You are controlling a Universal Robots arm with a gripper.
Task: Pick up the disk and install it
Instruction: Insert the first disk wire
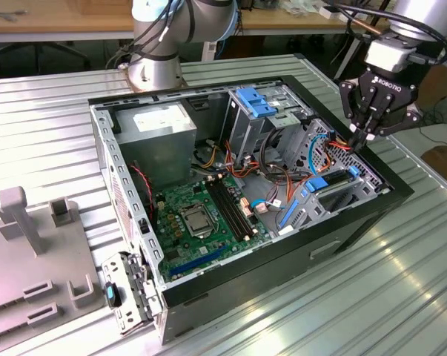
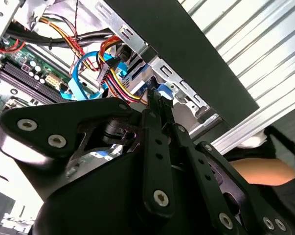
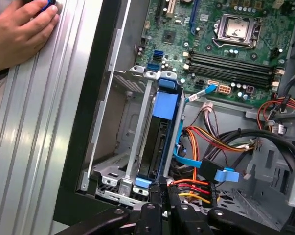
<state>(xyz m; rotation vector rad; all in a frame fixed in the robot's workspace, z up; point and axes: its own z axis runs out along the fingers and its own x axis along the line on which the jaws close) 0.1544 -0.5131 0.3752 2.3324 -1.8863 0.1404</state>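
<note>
- The end effector (image 1: 362, 136) hangs over the computer case (image 1: 282, 276), fingers clenched together.
- Its fingertips (image 3: 156, 192) sit at the end of the disk (image 3: 166, 105), which stands edgewise in the drive bay (image 3: 131, 120).

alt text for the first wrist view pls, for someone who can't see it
Looking down into an open computer case, the blue-framed disk sits in a metal drive bay, with the closed pincer at one end of it. A green motherboard lies beyond the bay, and a person's hand rests on the ribbed table outside the case.
</note>
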